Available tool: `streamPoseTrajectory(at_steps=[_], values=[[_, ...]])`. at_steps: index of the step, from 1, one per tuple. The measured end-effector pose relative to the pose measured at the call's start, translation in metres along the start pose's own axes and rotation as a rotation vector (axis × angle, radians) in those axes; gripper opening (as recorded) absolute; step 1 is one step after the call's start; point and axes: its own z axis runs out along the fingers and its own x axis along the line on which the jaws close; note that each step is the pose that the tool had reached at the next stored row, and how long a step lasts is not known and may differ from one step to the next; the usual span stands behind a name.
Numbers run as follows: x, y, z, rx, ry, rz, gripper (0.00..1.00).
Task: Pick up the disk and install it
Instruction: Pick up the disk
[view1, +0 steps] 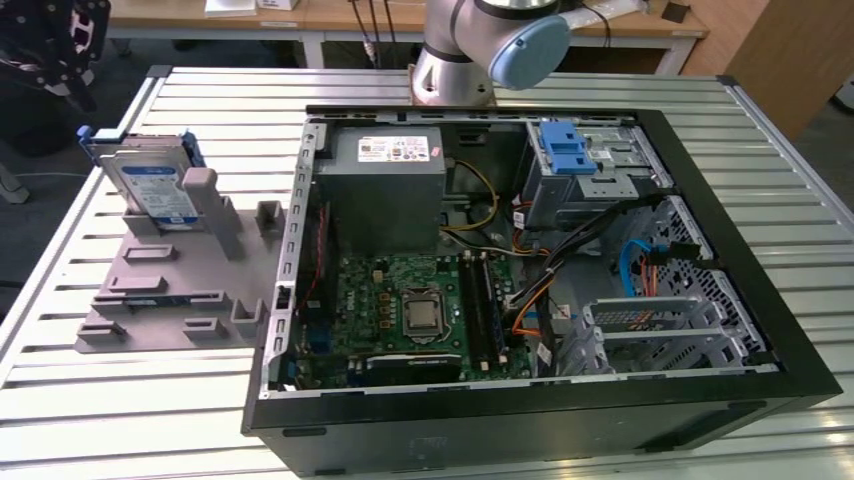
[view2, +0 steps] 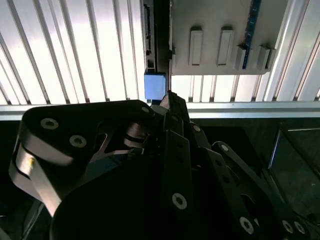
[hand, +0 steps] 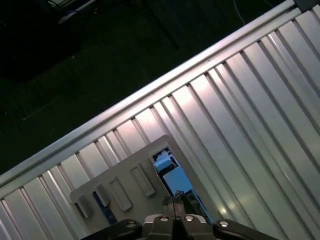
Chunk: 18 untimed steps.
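- The gripper (view1: 60, 60) is seen at the exterior view's upper left, above the table's (view1: 754, 130) edge and clear of everything on it.
- In both wrist views its fingertips (hand: 176, 201) are seen drawn together, with nothing clamped between them; the tips (view2: 169, 99) are lined up over the disk's blue end.
- The disk (view1: 150, 185) is stood upright on its edge in a grey fixture (view1: 174, 290), on the exterior view's left, beside the open case (view1: 534, 425).
- The disk's labelled face is turned toward the exterior camera, and blue rails are seen along its sides.
- In the first wrist view the disk (hand: 172, 176) is seen from above as a blue and white strip at one edge of the fixture (hand: 125, 175), just ahead of the fingertips.
- In the second wrist view a blue end piece of the disk (view2: 155, 86) is shown just beyond the fingertips, next to the fixture (view2: 225, 30).
- The case is laid on its side with its panel off; a motherboard (view1: 414, 310), a grey power supply (view1: 387, 190) and a cage (view1: 587, 165) with a blue latch are exposed inside.
- The disk is well apart from the cage, with the case wall between them.
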Motion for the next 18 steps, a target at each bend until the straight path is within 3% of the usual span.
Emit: streamPoseTrajectory(at_steps=[18], values=[[0.0, 0.0, 0.0005, 0.0011, 0.0099, -0.195, 0.11]])
